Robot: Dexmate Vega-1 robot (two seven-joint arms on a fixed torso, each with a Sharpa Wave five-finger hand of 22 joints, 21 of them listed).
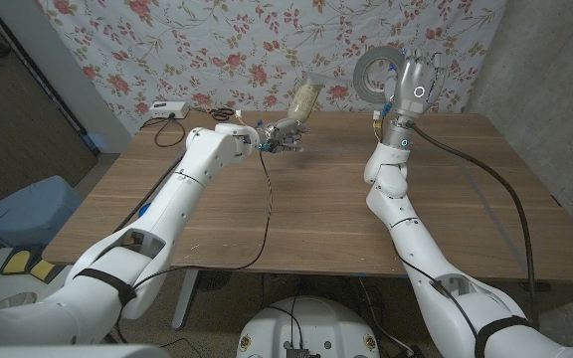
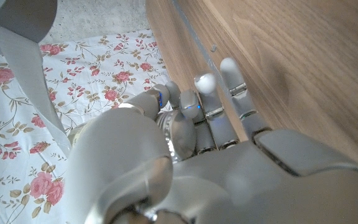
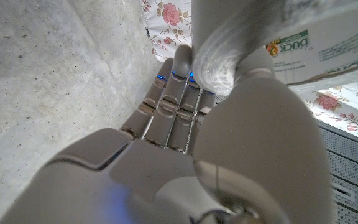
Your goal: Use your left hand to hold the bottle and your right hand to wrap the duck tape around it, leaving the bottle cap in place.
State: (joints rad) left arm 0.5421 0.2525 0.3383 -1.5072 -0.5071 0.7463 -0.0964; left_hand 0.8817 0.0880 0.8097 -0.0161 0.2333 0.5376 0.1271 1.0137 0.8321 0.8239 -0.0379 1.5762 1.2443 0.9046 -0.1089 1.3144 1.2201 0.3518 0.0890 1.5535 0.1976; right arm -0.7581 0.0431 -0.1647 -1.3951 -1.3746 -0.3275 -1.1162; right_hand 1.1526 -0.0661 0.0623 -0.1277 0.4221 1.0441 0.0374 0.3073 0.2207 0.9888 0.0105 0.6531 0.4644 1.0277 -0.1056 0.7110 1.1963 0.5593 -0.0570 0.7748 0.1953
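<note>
Two arms rise from the bottom corners of the head view across a wooden table (image 1: 296, 214). Near the upper middle, the left hand (image 1: 285, 136) grips a bottle (image 1: 304, 99) by its lower part, tilted above the far edge. To the upper right, the right hand (image 1: 416, 82) holds a roll of grey tape (image 1: 374, 72) aloft, thumb hooked through its core. I judge the bottle light, smooth and likely slippery, best held low and firmly. Tape should be stiff but sticky; a strip (image 2: 27, 68) runs to the bottle. Hands are well apart, with only that strip between them. Beyond, a white box (image 1: 163, 110) sits by the floral cloth (image 1: 217, 50).
</note>
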